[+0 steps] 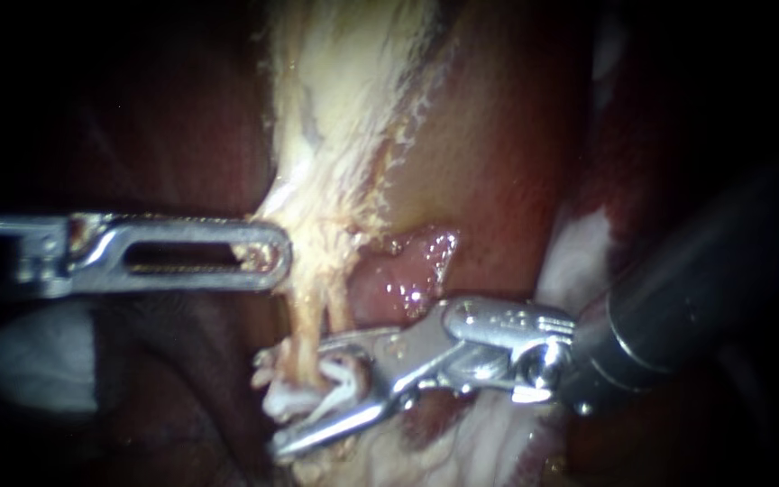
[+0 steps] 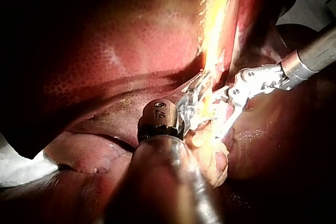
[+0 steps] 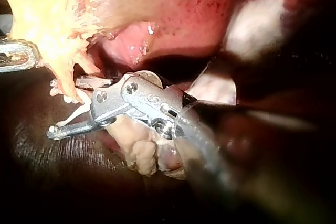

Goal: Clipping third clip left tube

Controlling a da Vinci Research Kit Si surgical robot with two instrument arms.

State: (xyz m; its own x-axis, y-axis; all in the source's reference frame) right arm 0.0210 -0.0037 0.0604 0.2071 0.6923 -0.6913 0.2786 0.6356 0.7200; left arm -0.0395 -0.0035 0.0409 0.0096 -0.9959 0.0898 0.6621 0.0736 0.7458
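A pale yellow fatty strand [image 1: 335,135] runs down and narrows into the left tube [image 1: 301,329]. White clips [image 1: 283,399] sit on the tube's lower end. My right instrument [image 1: 304,397] comes in from the right, its jaws open and straddling the tube at the clips, one jaw above and one below. In the right wrist view the right instrument [image 3: 65,108] shows the same gap, with white clip material [image 3: 71,114] in it. My left instrument [image 1: 268,257] lies level from the left, its slotted jaws shut on the strand's edge. The left wrist view shows the left instrument [image 2: 193,97] buried in that yellow tissue.
Dark red liver [image 1: 507,135] lies behind and to the right of the strand. A glistening pink fold [image 1: 412,271] bulges just above the right instrument's jaws. White gauze [image 1: 579,252] shows at the right, and more gauze [image 1: 29,361] at the lower left.
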